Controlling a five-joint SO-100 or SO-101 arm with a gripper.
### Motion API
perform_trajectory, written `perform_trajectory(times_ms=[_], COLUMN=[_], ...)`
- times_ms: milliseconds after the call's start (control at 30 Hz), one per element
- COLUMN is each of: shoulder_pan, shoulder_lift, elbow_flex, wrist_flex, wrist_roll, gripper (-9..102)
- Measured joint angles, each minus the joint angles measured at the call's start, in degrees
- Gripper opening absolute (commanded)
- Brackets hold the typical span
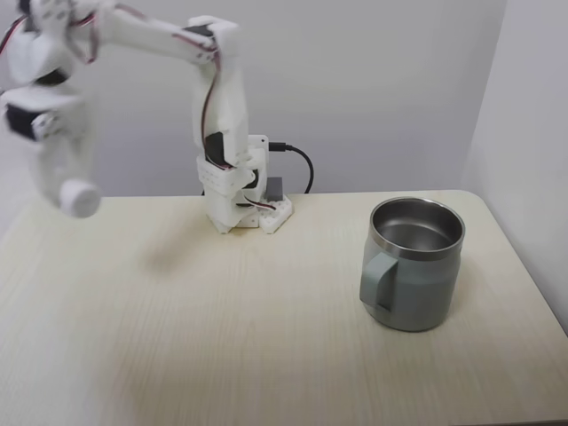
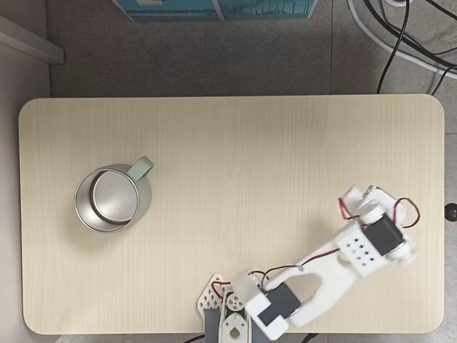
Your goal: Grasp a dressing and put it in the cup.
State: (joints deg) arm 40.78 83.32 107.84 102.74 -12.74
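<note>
The cup (image 1: 417,293) is a grey-green metal mug with a shiny steel inside. It stands upright and empty on the right of the table in one fixed view, handle toward the camera. From above, the cup (image 2: 145,191) sits on the left. The dressing (image 1: 82,200), a small white roll, hangs well above the table at the far left, slightly blurred. My gripper (image 1: 74,190) is shut on it, far from the cup. Seen from above, my gripper (image 2: 355,200) is over the table's right side and covers the roll.
The arm's base (image 1: 244,211) is clamped at the table's back edge, with a black cable (image 1: 303,164) behind it. From above, the base (image 2: 228,314) is at the bottom edge. The light wooden table (image 2: 235,143) has rounded corners. Cables (image 2: 400,36) lie on the floor.
</note>
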Motion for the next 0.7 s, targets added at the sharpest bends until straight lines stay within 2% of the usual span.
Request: perform_trajectory(times_ms=[167,367,700], shoulder_pan=[-11.51,-30.06,-59.5], shoulder_lift=[-8.79,-15.29,-25.58], elbow_flex=[-4.57,-8.35,-16.7], wrist_flex=[0.0,-0.97,-9.23], wrist_roll=[2.55,4.04,3.96], gripper=[-1,-1,0])
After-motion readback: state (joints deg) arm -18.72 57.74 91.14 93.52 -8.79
